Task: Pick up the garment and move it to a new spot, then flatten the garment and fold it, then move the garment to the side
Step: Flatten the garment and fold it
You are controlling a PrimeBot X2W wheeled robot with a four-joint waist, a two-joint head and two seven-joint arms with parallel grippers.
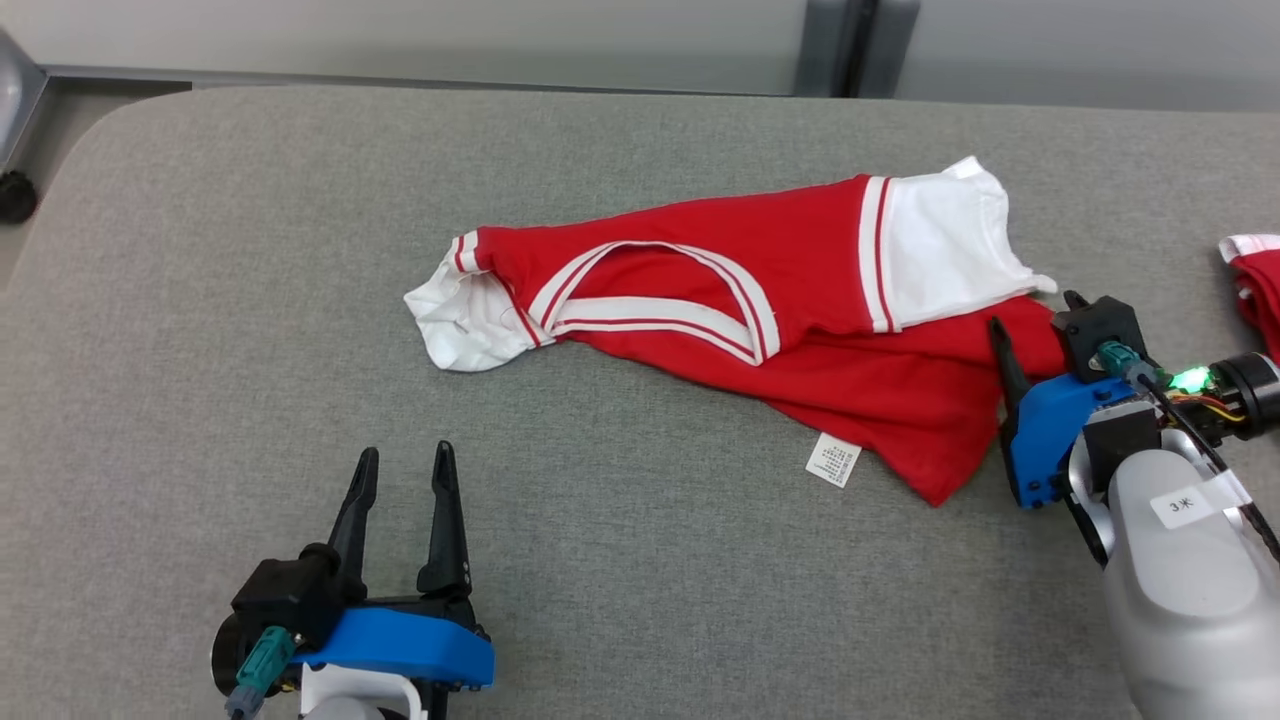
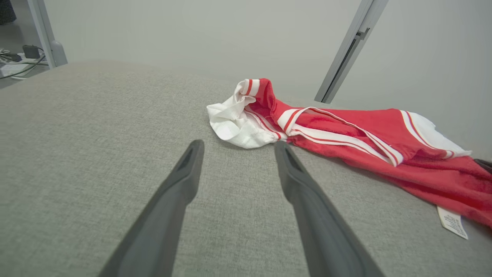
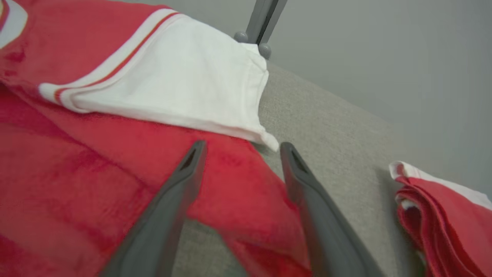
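The garment (image 1: 800, 300) is a red shirt with white sleeves and white stripes, lying crumpled across the middle and right of the grey table (image 1: 250, 330). Its white care label (image 1: 833, 460) sticks out at the near edge. My left gripper (image 1: 405, 455) stands open at the lower left, a short way in front of the shirt's left white sleeve (image 2: 234, 123), touching nothing. My right gripper (image 1: 1033, 312) is open at the shirt's right end, just below the right white sleeve (image 3: 184, 80). In the right wrist view, red cloth (image 3: 238, 181) lies between its spread fingers (image 3: 180, 181).
Another red and white garment (image 1: 1255, 280), folded, lies at the table's right edge, close to my right gripper (image 3: 243, 145); the folded garment (image 3: 442, 211) lies to its right. Bare grey table stretches to the left and in front of the shirt. A wall and a metal post (image 2: 346, 50) stand behind.
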